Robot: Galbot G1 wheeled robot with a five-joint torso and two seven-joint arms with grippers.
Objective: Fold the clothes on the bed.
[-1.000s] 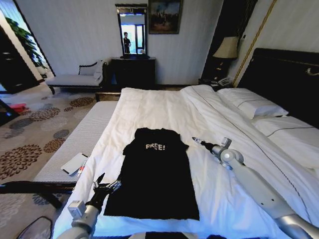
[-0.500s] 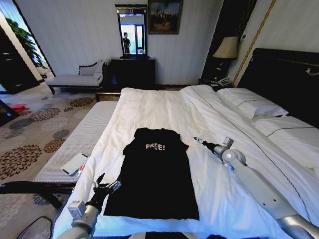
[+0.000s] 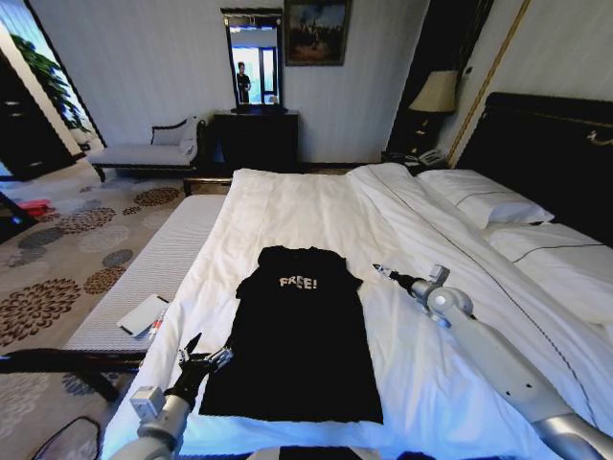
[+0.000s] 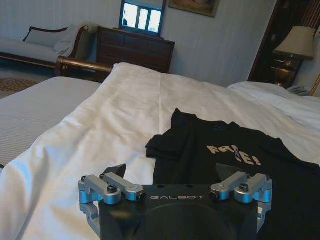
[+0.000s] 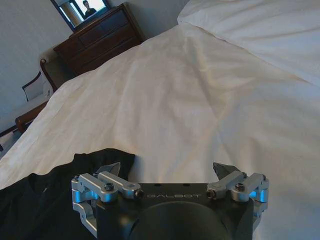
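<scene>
White bed (image 3: 316, 206) holds the flat black T-shirt (image 3: 299, 335), flanked by left hand (image 3: 204, 356) and right hand (image 3: 379, 271), both spread wide.

Chaise (image 3: 144, 151) stands by far wall on left, w/ a pale cushion at its right end. Dark dresser (image 3: 255, 137) just beside it, mirror (image 3: 254, 59) on top; framed painting (image 3: 316, 31) hangs to mirror's right. Lamp (image 3: 436, 93) w/ cream shade on nightstand in the corner, phone (image 3: 428, 156) near its base. Patterned carpet (image 3: 67, 259) w/ brown floral medallions covers floor on left. Grey striped bench (image 3: 153, 278) along the bed's left side carries a white flat item (image 3: 144, 314); can't tell what it is. Small red thing (image 3: 36, 205) on the carpet at far left.
</scene>
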